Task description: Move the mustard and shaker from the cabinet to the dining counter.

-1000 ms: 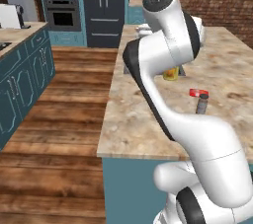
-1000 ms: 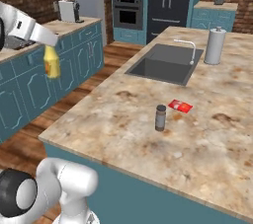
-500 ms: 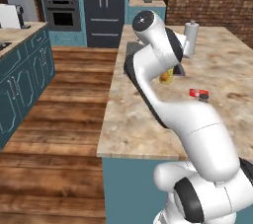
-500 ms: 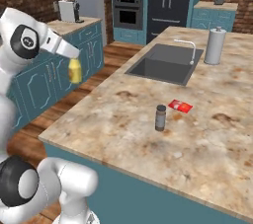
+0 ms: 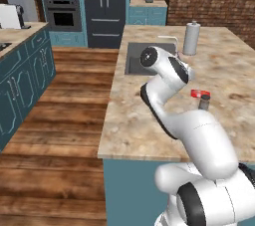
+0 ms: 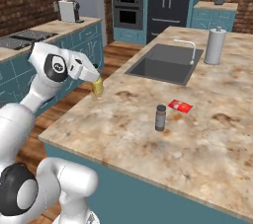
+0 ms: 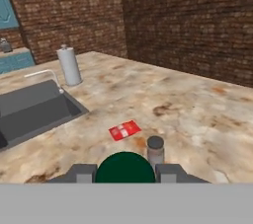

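- Now clamped narrowly: two-finger gripper (image 6: pixel 98 86) on small yellow squeeze bottle of mustard (image 6: pixel 98 89), green cap (image 7: pixel 125 168) between grey fingers (image 7: pixel 81 172).
- Held over beige-brown marbled dining counter (image 6: pixel 207 134), dark grey shaker (image 6: pixel 160 117) at four o'clock, flat red packet (image 6: pixel 180 105) beyond.

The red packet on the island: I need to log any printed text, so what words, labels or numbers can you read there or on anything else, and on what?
None can be read.
Red packet: white marks, too blurred to read.
Mustard, shut in the gripper: no label visible.
Dark shaker: no visible text.
Steel cylinder: plain.
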Tool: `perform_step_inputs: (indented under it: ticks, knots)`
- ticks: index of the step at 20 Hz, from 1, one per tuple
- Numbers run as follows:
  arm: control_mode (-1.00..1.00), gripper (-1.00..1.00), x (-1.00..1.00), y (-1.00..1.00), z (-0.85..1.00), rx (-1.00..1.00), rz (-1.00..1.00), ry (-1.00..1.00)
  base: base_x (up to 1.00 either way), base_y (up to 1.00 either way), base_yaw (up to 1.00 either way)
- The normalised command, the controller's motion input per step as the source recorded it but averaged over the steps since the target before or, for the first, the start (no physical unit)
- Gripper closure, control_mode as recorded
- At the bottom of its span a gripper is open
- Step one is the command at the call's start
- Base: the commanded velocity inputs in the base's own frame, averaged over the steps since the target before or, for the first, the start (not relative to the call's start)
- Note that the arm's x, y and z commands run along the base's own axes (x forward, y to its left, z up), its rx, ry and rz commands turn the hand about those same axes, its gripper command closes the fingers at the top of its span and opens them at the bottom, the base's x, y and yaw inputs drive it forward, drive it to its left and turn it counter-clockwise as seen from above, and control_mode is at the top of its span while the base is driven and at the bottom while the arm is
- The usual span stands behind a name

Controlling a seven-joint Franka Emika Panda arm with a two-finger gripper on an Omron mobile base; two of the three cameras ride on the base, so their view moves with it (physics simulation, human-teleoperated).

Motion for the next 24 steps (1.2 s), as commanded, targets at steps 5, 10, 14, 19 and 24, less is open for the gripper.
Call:
perform_step_inputs:
  ticks: [5,10,14,19,24]
  knots:
    - [-1.0,1.0,0.7,-0.23,-0.32,0.0,-0.17,0.02,0.0,0.0,0.0]
    - [-1.0,1.0,0.79,-0.06,-0.33,0.0,-0.19,0.06,0.0,0.0,0.0]
    - [-1.0,1.0,0.66,-0.11,-0.41,0.0,-0.16,0.03,0.0,0.0,0.0]
    - [-1.0,1.0,0.55,-0.12,-0.46,0.0,-0.15,0.03,0.0,0.0,0.0]
    - [-1.0,1.0,0.32,-0.11,-0.48,0.0,-0.13,0.0,0.0,0.0,0.0]
